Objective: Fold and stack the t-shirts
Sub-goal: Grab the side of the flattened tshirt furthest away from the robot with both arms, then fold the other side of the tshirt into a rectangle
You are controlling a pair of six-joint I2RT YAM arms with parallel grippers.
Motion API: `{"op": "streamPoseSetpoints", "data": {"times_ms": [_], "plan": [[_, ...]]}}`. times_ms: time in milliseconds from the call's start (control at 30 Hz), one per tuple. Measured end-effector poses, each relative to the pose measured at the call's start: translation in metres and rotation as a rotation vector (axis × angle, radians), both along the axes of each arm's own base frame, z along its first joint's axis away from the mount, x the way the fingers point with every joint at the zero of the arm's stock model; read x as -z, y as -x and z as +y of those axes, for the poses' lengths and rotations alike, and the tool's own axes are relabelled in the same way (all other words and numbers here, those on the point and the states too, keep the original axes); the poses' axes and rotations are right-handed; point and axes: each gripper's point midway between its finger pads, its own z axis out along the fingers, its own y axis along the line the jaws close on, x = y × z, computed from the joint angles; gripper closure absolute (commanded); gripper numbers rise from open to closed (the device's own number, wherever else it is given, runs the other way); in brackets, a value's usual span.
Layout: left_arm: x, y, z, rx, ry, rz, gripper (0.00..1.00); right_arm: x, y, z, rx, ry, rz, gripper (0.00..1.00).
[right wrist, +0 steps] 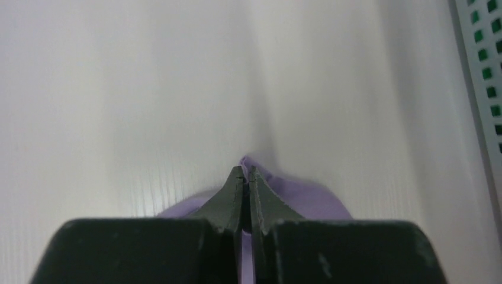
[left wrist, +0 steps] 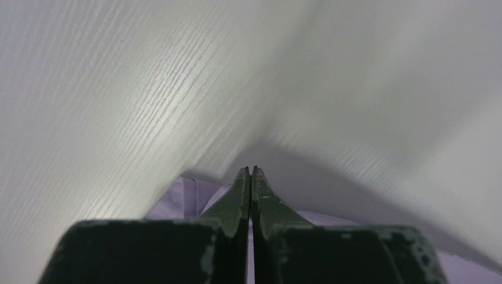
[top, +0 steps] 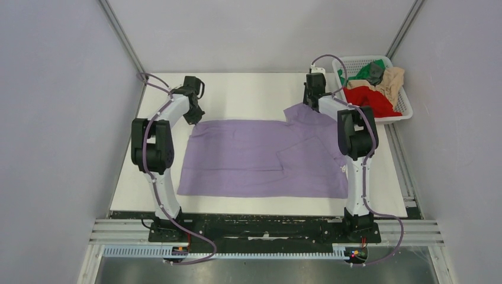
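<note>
A lilac t-shirt [top: 260,157] lies spread across the white table [top: 248,94], partly folded, with a sleeve flap at its far right. My left gripper [top: 192,115] is at the shirt's far left corner; in the left wrist view its jaws [left wrist: 251,171] are shut with lilac cloth [left wrist: 183,198] pinched between them. My right gripper [top: 311,103] is at the far right corner; in the right wrist view its jaws [right wrist: 244,170] are shut on lilac cloth [right wrist: 308,198] that pokes out at the tips.
A white plastic basket [top: 402,97] at the far right holds several crumpled shirts, red [top: 373,100], beige [top: 393,80] and green [top: 358,72]. Its mesh wall shows in the right wrist view [right wrist: 482,71]. Grey walls enclose the table on three sides.
</note>
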Motion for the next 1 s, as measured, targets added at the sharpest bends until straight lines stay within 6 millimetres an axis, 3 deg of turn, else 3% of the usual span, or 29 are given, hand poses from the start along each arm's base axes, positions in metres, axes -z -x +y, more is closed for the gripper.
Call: {"op": "streamPoseSetpoints", "data": {"times_ms": [100, 167, 367, 433, 700, 1000], "plan": [[-0.013, 0.005, -0.001, 0.004, 0.005, -0.04, 0.98, -0.013, 0.017, 0.003, -0.048, -0.006, -0.01, 1.0], [-0.022, 0.012, -0.001, 0.004, 0.008, -0.065, 0.98, -0.028, 0.039, 0.001, -0.075, -0.004, -0.015, 1.0], [-0.037, 0.031, -0.001, 0.011, 0.015, -0.117, 0.98, -0.093, 0.09, 0.003, -0.135, -0.019, -0.122, 1.0], [-0.038, 0.041, -0.001, 0.014, 0.016, -0.123, 0.98, -0.106, 0.109, 0.003, -0.147, -0.018, -0.145, 1.0], [-0.037, 0.083, 0.004, 0.016, 0.016, -0.127, 0.98, -0.106, 0.198, 0.009, -0.188, 0.02, -0.121, 1.0], [-0.035, 0.118, 0.013, 0.004, -0.006, -0.134, 0.98, -0.116, 0.261, 0.001, -0.182, 0.048, -0.111, 1.0]]}}
